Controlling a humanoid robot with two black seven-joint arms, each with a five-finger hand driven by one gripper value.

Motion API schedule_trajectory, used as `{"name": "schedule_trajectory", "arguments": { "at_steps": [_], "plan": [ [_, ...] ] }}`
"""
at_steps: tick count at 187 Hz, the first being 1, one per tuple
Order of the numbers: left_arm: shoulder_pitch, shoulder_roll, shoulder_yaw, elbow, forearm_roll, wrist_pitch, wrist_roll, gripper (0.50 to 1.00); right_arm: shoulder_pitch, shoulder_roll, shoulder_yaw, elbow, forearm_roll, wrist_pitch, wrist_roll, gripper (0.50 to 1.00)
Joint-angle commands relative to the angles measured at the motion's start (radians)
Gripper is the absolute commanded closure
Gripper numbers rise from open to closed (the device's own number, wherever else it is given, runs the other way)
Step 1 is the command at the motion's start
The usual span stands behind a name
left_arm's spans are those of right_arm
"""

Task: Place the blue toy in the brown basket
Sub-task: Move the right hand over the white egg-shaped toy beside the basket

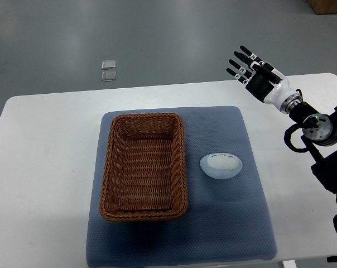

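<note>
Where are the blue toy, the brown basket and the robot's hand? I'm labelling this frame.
blue toy (221, 165), top view, its top face.
brown basket (144, 214), top view, near rim.
right hand (252, 67), top view, palm.

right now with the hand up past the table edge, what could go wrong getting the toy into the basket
The right hand is open and far from the blue toy, so a long reach could land off-centre. The toy looks rounded and smooth and may slip from the fingers. It lies close to the basket, so a sideways approach could nudge the rim.

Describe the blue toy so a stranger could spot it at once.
On the white table lies a blue-grey mat. On it, right of the brown wicker basket, sits the blue toy: a small pale oval with white patches, the only loose item there.
</note>
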Motion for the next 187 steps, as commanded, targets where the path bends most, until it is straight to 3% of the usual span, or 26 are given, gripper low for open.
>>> {"name": "schedule_trajectory", "arguments": {
  "at_steps": [1,57,79,103,123,149,187],
  "plan": [
    [0.000,0.000,0.002,0.000,0.001,0.004,0.000,0.500,-0.002,0.001,0.000,0.000,0.000,0.000,-0.002,0.589],
    [-0.011,0.000,0.000,0.000,-0.001,0.006,0.003,0.500,0.021,-0.021,-0.057,0.002,-0.014,0.005,-0.042,0.589],
    [-0.012,0.000,0.000,-0.001,-0.001,0.006,0.003,0.500,0.074,-0.081,-0.141,0.012,-0.065,0.039,-0.048,0.589],
    [-0.012,0.000,0.002,-0.005,0.001,0.006,0.003,0.500,0.184,-0.209,-0.341,0.071,-0.216,0.062,-0.105,0.589],
    [-0.012,0.000,0.003,-0.014,0.001,0.006,0.003,0.500,0.316,-0.335,-0.543,0.147,-0.313,0.106,-0.120,0.589],
    [-0.014,0.000,0.003,-0.021,0.001,-0.006,0.005,0.500,0.455,-0.528,-0.796,0.339,-0.328,0.157,-0.178,0.589],
    [-0.014,0.000,0.005,-0.028,0.001,-0.008,0.003,0.500,0.698,-0.673,-1.111,0.581,-0.437,0.197,-0.229,0.589]
  ]
}}
